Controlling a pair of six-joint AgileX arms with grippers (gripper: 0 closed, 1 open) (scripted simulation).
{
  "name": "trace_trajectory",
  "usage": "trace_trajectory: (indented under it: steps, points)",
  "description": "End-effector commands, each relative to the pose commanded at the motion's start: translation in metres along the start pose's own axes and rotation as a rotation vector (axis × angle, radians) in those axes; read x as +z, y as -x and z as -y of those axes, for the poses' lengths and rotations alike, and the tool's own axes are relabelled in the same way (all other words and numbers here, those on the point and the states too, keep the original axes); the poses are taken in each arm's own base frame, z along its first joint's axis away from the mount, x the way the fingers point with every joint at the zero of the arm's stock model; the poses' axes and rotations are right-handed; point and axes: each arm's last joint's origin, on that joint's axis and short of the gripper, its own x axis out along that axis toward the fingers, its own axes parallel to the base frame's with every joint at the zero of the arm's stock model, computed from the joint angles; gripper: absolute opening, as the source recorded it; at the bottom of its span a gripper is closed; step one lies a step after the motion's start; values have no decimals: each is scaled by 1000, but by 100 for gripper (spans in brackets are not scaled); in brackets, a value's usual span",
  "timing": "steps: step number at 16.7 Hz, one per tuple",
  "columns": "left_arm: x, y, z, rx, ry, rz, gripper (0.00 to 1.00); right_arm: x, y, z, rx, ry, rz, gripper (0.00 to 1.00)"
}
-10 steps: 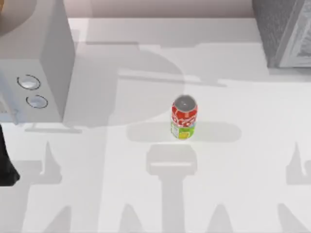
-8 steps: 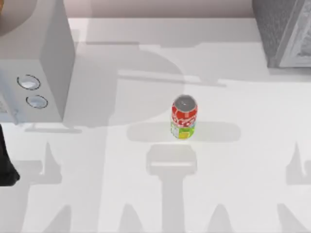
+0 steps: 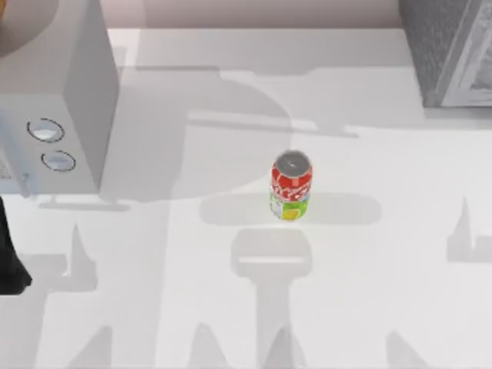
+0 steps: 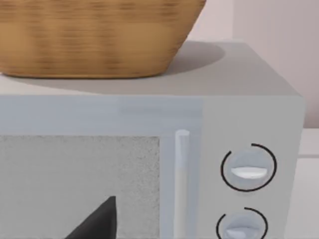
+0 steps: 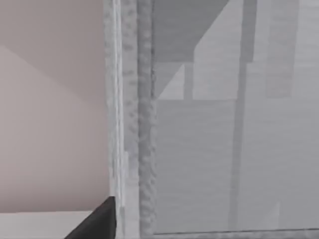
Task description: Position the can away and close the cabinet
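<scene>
Cabinet (image 3: 453, 50) sides, dark grey and speckled, fill the counter's (image 3: 369, 307) far right corner, and our right wrist view looks at its edge from close by. At far left we see a light-grey box with two dials (image 3: 50, 115), a woven basket (image 4: 94, 37) on top. Between them the can (image 3: 291, 187) stands upright mid-counter. We cannot tell how either hand's fingers stand.

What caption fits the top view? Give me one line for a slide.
Upright can alone mid-table, light-grey box with two dials at left, cabinet at far right.
</scene>
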Motion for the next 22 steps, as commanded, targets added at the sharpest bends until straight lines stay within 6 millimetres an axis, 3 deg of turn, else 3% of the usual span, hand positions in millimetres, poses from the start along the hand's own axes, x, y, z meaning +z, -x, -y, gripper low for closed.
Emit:
trace_trajectory:
  steps: [6, 11, 16, 22]
  points:
    - [0, 0, 0, 0, 0, 0, 100, 20, -45, -31, 14, -30, -13, 100]
    - [0, 0, 0, 0, 0, 0, 100, 9, -93, -87, 29, -44, -48, 100]
    - [0, 0, 0, 0, 0, 0, 100, -38, -118, -164, 48, -43, -85, 100]
    - [0, 0, 0, 0, 0, 0, 100, -119, -100, -243, 58, -31, -118, 100]
